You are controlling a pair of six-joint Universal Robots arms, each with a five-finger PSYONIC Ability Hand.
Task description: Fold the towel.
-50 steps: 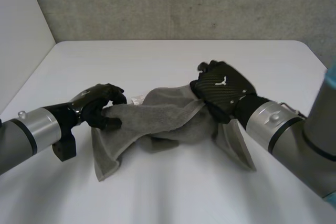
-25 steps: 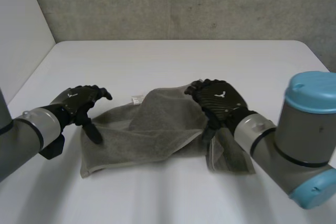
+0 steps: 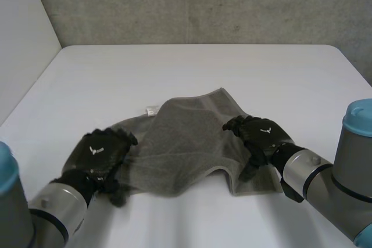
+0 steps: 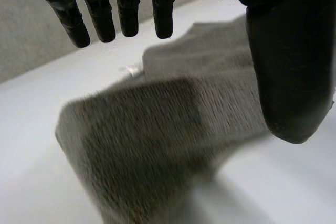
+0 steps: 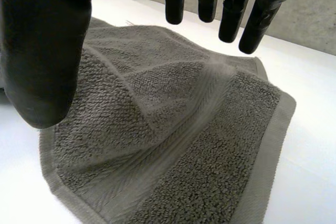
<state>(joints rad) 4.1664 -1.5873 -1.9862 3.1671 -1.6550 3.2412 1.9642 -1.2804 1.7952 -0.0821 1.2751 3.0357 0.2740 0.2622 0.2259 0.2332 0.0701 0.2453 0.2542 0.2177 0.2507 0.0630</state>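
- Left hand [image 3: 100,154]: released. Its fingers [image 4: 128,11] are straight and spread with nothing pinched. It sits over the towel's left end, and the cloth lies under and ahead of the palm.
- Right hand [image 3: 260,136]: also released, with fingers [image 5: 231,14] straight and the thumb held apart. It is over the towel's right end, close to the near right corner.
- Towel [image 3: 186,143]: grey and rumpled, lying on the white worktop [image 3: 192,68] between the two arms. One flap lies slantwise across its middle. A small white label [image 3: 151,109] shows at the far edge.
- Key relation: the towel's long axis runs side to side, from one hand to the other. Each hand has a short end right beneath it, and neither is clearly closer to the middle.
- Judgement: the towel is roughly spread but not yet neatly folded. Either hand looks equally placed to close on its own end. The slanted flap probably needs flattening before an end-to-end fold will lie true.
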